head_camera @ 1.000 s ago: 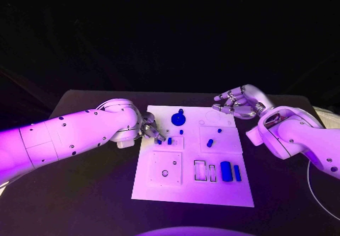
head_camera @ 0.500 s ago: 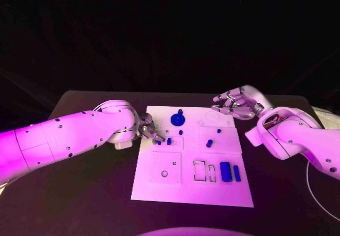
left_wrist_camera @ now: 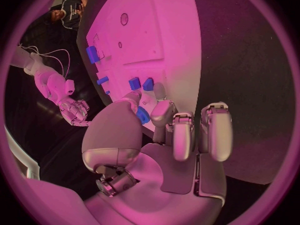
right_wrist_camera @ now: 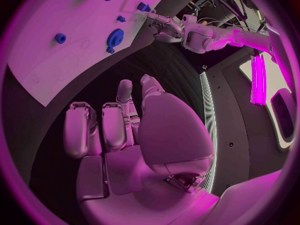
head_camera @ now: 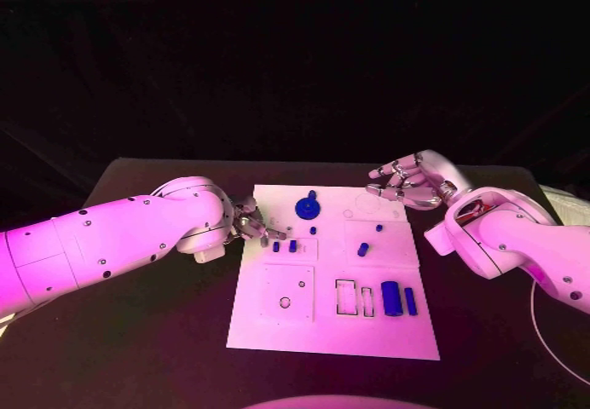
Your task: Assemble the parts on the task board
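The task board (head_camera: 334,281) lies flat at the middle of the black table (head_camera: 147,324), with the small blue parts spread over it. At its far edge you see a blue gear (head_camera: 308,205); nearer you, along the board's right side, stand a broad blue block (head_camera: 391,297) and a narrow blue bar (head_camera: 411,299), just beside empty rectangular recesses. Two small blue pegs (head_camera: 284,246) sit in a square pocket near the left edge.

Your left hand (head_camera: 255,224) hovers at that left edge, just beside the pegs. In the left wrist view its thumb and nearest finger only seem to close on a small blue piece (left_wrist_camera: 143,116), which lies on the board beyond, so read this hand as empty; its other fingers (left_wrist_camera: 215,130) hang curled and free. Your right hand (head_camera: 409,181) rests off the board's far right corner, fingers curled in on nothing.

Judged by appearance, the parts are rigid, light plastic: they will not deform, yet smooth sides may slip or tip under a loose pinch. Take each by its opposing flat or long sides, low on the body, and keep it upright. Expect close-fitting recesses, so a tilted part may jam.
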Tool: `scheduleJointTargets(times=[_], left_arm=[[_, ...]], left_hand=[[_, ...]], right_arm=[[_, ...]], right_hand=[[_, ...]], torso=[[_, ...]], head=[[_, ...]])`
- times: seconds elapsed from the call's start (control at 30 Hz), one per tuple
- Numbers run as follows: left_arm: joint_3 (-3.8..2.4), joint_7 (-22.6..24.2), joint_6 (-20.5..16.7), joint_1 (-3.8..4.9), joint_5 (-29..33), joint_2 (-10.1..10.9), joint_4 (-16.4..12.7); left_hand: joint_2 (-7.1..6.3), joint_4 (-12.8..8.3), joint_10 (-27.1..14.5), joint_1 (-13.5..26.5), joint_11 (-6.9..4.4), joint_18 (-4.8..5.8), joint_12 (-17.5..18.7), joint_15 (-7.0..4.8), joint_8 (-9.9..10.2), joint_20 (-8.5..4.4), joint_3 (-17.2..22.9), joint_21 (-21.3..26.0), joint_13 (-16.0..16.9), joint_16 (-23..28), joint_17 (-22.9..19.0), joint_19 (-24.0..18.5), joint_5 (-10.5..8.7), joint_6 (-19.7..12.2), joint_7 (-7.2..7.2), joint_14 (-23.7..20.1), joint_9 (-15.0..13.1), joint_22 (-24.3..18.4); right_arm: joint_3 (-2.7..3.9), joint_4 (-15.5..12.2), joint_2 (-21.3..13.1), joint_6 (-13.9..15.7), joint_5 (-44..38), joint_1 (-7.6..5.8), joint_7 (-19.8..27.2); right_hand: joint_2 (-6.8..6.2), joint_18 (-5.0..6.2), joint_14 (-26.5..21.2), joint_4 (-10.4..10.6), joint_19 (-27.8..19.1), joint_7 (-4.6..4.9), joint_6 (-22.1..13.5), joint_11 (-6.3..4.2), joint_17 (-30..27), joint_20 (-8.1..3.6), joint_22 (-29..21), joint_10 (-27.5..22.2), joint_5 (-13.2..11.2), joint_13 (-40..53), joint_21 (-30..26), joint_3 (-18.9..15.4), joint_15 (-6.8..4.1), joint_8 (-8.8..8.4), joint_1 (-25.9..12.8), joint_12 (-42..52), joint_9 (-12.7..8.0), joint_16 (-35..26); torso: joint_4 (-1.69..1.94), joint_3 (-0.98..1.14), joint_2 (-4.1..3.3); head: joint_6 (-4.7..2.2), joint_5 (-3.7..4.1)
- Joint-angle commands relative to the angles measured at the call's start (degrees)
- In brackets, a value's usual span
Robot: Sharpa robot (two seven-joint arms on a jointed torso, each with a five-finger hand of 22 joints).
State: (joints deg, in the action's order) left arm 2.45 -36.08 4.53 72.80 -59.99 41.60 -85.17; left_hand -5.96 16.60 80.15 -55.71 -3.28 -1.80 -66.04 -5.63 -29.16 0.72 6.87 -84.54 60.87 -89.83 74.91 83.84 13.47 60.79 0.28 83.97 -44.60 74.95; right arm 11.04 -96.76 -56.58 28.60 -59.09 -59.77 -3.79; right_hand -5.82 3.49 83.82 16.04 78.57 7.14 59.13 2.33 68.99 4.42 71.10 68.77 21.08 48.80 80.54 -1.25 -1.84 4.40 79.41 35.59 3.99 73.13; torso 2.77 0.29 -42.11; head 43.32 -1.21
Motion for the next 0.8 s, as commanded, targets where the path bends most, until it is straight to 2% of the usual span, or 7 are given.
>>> scheduleJointTargets(times=[0.03, 0.17, 0.3, 0.37, 0.5, 0.63, 0.8], left_arm=[[-0.05, 1.9, -4.9, 0.01, 2.4, 0.5, -0.4], [-0.09, 5.1, -7.0, 0.01, 4.4, 1.6, -0.6], [-0.11, 11.6, -11.0, 0.03, 7.2, 2.1, -0.5], [-0.11, 15.3, -12.8, 0.03, 7.9, 2.1, -0.4], [-0.09, 22.3, -14.9, 0.03, 7.5, 1.4, 0.1], [0.18, 30.2, -16.4, -0.01, 1.6, -0.7, 1.4], [0.51, 34.9, -17.8, -0.29, -6.2, -3.0, 2.8]], left_hand=[[0.45, 0.1, -0.1, 0.5, -0.03, 0.42, 0.1, -0.41, -0.3, -0.39, -1.5, 0.2, 0.0, -0.2, 15.1, 4.2, -1.62, 0.3, 0.04, 6.0, -0.1, 12.2], [0.8, 0.1, -0.5, 0.5, 0.02, 0.27, 0.8, -0.4, -0.2, -0.4, -2.3, 0.9, -0.9, -0.2, 15.1, 3.9, -1.93, 0.0, 0.11, 6.0, -0.1, 11.9], [1.65, -0.1, -6.0, -2.4, 1.14, -1.37, 8.4, 0.28, 1.3, 0.08, -3.5, 8.4, -9.0, -0.2, 15.1, 1.1, 1.22, -3.6, 1.43, 6.0, 0.4, 8.3], [1.86, 0.0, -12.5, -4.7, 2.57, -3.13, 16.2, 1.43, 2.6, 0.84, -4.0, 17.5, -17.2, 1.1, 13.6, -2.7, 2.2, -6.4, 2.73, 5.4, 1.3, 3.9], [1.53, -2.6, -23.2, -14.3, 6.05, -7.58, 23.0, 4.49, 5.9, 3.4, -3.2, 48.0, -22.0, 18.3, -4.0, -17.3, 2.64, -13.2, 6.64, -5.9, 4.2, -11.2], [1.19, -7.9, -29.0, -28.2, 8.32, -8.08, 30.7, 6.28, 9.5, 5.33, 3.3, 56.3, -28.7, 38.2, -22.0, -22.4, 1.55, -14.7, 8.41, -20.9, 9.6, -16.5], [-2.09, -9.4, -27.5, -32.1, 8.27, -8.43, 38.1, 6.26, 15.2, 6.03, 8.7, 58.3, -37.3, 41.6, -27.0, -21.7, -2.67, -13.1, 7.91, -21.3, 17.6, -18.1]], right_arm=[[-0.01, 0.0, 0.0, -0.6, -0.4, 0.1, 0.3], [-0.01, 0.0, 0.0, -0.7, -0.4, 0.18, 0.3], [-0.01, 0.1, 0.0, -0.7, -0.4, 0.24, 0.3], [-0.01, 0.2, 0.0, -0.7, -0.4, 0.25, 0.2], [-0.02, 0.3, 0.0, -0.7, -0.4, 0.27, 0.2], [-0.02, 0.4, 0.1, -0.8, -0.4, 0.27, 0.2], [-0.04, 0.4, 0.2, -0.9, -0.4, 0.28, 0.2]], right_hand=[[0.23, 0.79, 1.9, 0.0, -0.2, 0.2, 0.1, 0.01, 0.0, 0.03, -0.1, -0.3, 0.2, 0.0, -0.3, -0.2, 0.0, 0.22, 0.3, -0.4, 0.1, -0.2], [0.23, 0.79, 1.9, 0.0, -0.2, 0.2, 0.1, 0.01, 0.0, 0.03, -0.1, -0.3, 0.2, 0.0, -0.3, -0.2, 0.0, 0.22, 0.3, -0.4, 0.1, -0.2], [0.25, 0.79, 1.9, 0.0, -0.2, 0.2, 0.1, 0.02, 0.0, 0.03, -0.1, -0.3, 0.2, -0.1, -0.3, -0.2, 0.0, 0.22, 0.3, -0.4, 0.1, -0.2], [0.25, 0.79, 1.9, 0.0, -0.2, 0.2, 0.1, 0.02, 0.0, 0.03, -0.1, -0.3, 0.2, -0.1, -0.3, -0.2, 0.0, 0.22, 0.3, -0.4, 0.1, -0.2], [0.25, 0.79, 1.9, 0.0, -0.2, 0.2, 0.1, 0.02, 0.0, 0.03, -0.1, -0.3, 0.2, -0.1, -0.3, -0.2, 0.0, 0.22, 0.3, -0.4, 0.1, -0.2], [0.25, 0.79, 1.9, 0.0, -0.2, 0.2, 0.1, 0.02, 0.0, 0.03, -0.1, -0.3, 0.2, -0.1, -0.3, -0.2, 0.0, 0.22, 0.3, -0.4, 0.1, -0.2], [0.25, 0.79, 1.9, 0.0, -0.2, 0.2, 0.1, 0.02, 0.0, 0.03, -0.1, -0.3, 0.2, -0.1, -0.3, -0.2, 0.0, 0.22, 0.3, -0.4, 0.1, -0.2]], torso=[[0.07, 0.01, 0.02], [0.05, -0.01, 0.03], [0.12, 0.05, 0.04], [0.07, 0.05, 0.02], [-0.02, 0.06, -0.04], [-0.02, 0.07, -0.06], [-0.14, 0.06, -0.1]], head=[[0.02, 0.03], [-0.05, 0.11], [-0.13, 0.22], [-0.2, 0.27], [-0.43, 0.28], [-0.69, 0.61], [-0.98, 0.8]])
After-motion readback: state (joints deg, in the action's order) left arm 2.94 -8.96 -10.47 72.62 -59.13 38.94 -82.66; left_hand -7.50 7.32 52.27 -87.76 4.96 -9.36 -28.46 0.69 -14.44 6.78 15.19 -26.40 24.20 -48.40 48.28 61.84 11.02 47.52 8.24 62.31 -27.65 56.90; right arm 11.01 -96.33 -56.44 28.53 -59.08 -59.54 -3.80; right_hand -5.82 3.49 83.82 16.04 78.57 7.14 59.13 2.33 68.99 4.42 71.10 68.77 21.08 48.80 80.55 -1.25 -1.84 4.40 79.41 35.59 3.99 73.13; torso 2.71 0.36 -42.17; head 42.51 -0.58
